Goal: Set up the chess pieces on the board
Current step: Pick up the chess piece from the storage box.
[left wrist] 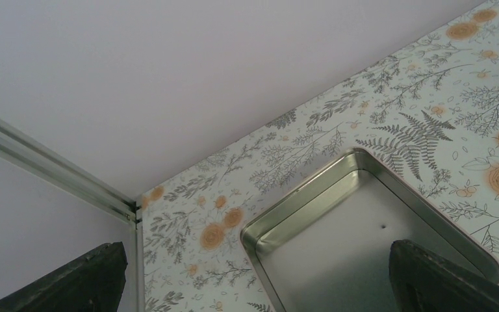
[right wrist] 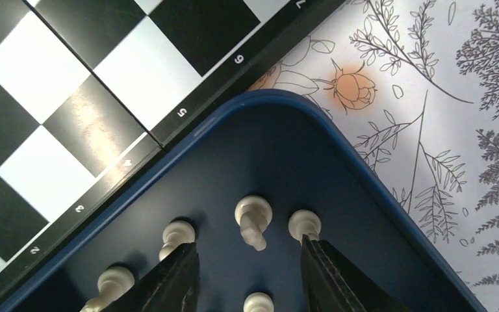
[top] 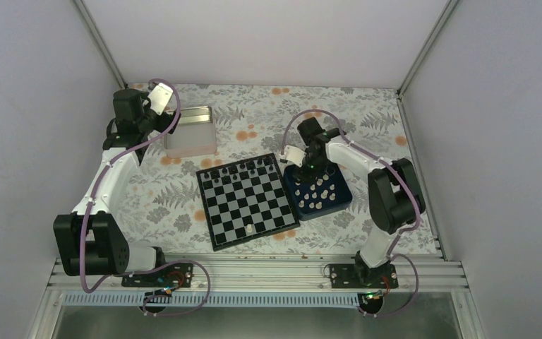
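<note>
Straddling an untouched chess piece with the parted right gripper in the tray's far-left corner beside the board's edge; holding the left gripper spread above the tin.

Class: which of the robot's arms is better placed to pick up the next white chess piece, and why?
Right. The right gripper hangs over the blue tray, its open jaws flanking a white chess piece, beside the board. The left gripper is open over the silver tin, far from any piece.

Bright, even light — faint glare on the board
</note>
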